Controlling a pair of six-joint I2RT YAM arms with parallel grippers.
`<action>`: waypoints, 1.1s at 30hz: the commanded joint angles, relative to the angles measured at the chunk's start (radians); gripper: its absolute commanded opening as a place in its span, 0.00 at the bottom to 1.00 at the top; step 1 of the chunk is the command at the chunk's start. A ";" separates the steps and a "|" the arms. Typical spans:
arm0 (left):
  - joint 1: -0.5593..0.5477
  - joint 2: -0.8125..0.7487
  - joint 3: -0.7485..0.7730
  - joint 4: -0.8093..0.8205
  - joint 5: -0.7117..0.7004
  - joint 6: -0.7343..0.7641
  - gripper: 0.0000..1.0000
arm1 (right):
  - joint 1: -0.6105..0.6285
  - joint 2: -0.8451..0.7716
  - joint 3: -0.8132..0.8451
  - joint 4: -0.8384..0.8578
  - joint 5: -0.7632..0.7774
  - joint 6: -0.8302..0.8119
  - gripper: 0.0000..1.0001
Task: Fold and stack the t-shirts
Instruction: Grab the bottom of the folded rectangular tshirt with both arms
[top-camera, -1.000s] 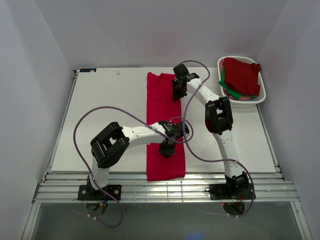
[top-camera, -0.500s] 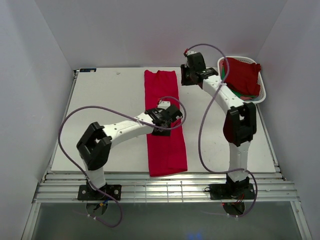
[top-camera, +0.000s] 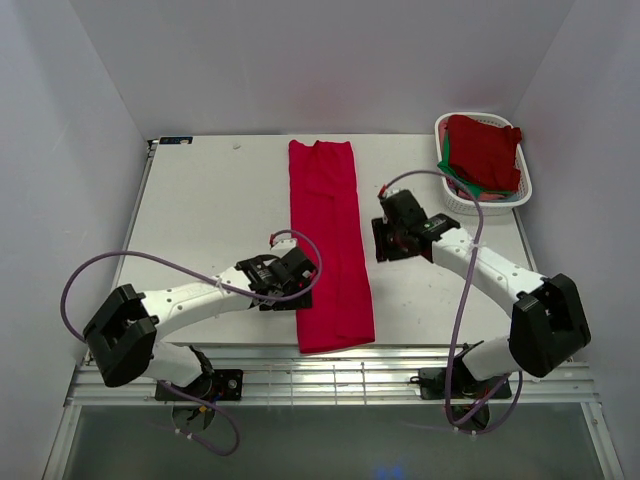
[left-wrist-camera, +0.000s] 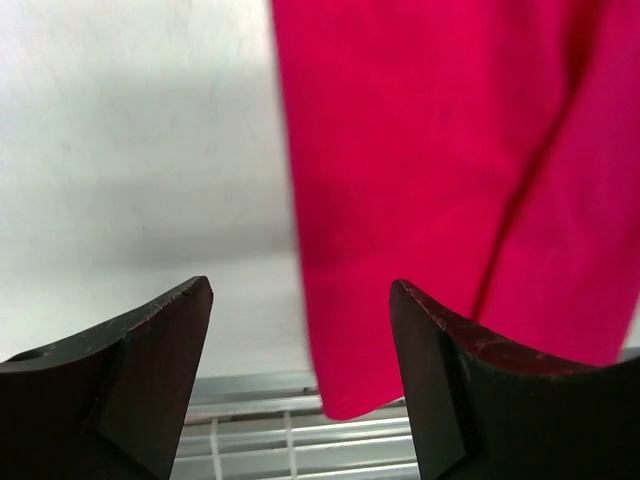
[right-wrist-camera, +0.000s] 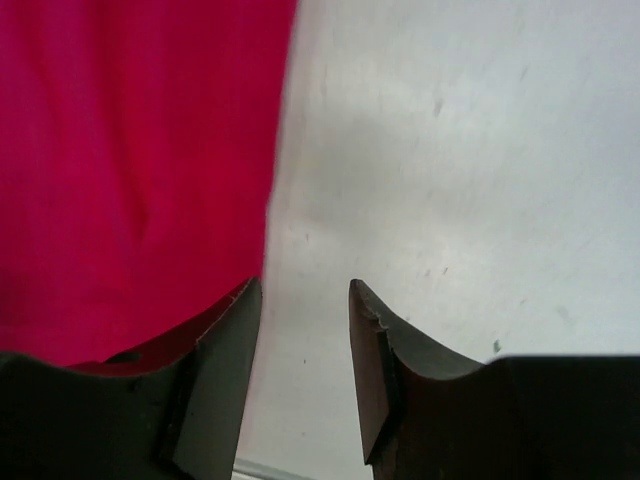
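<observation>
A crimson t-shirt (top-camera: 328, 240) lies flat on the white table (top-camera: 200, 200), folded into a long narrow strip running from the far edge to the near edge. My left gripper (top-camera: 296, 282) hovers at the strip's near left edge. In the left wrist view it (left-wrist-camera: 300, 290) is open wide, with the cloth (left-wrist-camera: 430, 150) below and nothing held. My right gripper (top-camera: 386, 244) is just right of the strip's middle. In the right wrist view it (right-wrist-camera: 305, 288) is open over bare table, the shirt (right-wrist-camera: 140, 150) to its left. More t-shirts, dark red (top-camera: 485, 150) and green (top-camera: 452, 172), are piled in the basket.
A white slotted basket (top-camera: 527, 188) stands at the table's far right corner. The metal rails of the table's near edge (top-camera: 330, 375) run just below the strip's end, and show in the left wrist view (left-wrist-camera: 250, 440). White walls close in both sides and the back.
Both grippers opened and let go of the crimson shirt. The left arm drew back to the strip's near left edge. The right arm came back from the far end to the strip's right side.
</observation>
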 joint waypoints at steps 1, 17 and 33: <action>-0.005 -0.150 -0.099 0.138 0.093 -0.038 0.83 | 0.045 -0.104 -0.158 -0.040 -0.028 0.108 0.48; -0.005 -0.286 -0.429 0.385 0.295 -0.125 0.85 | 0.137 -0.256 -0.551 0.128 -0.232 0.331 0.57; -0.014 -0.258 -0.516 0.478 0.323 -0.185 0.84 | 0.240 -0.242 -0.624 0.218 -0.240 0.444 0.56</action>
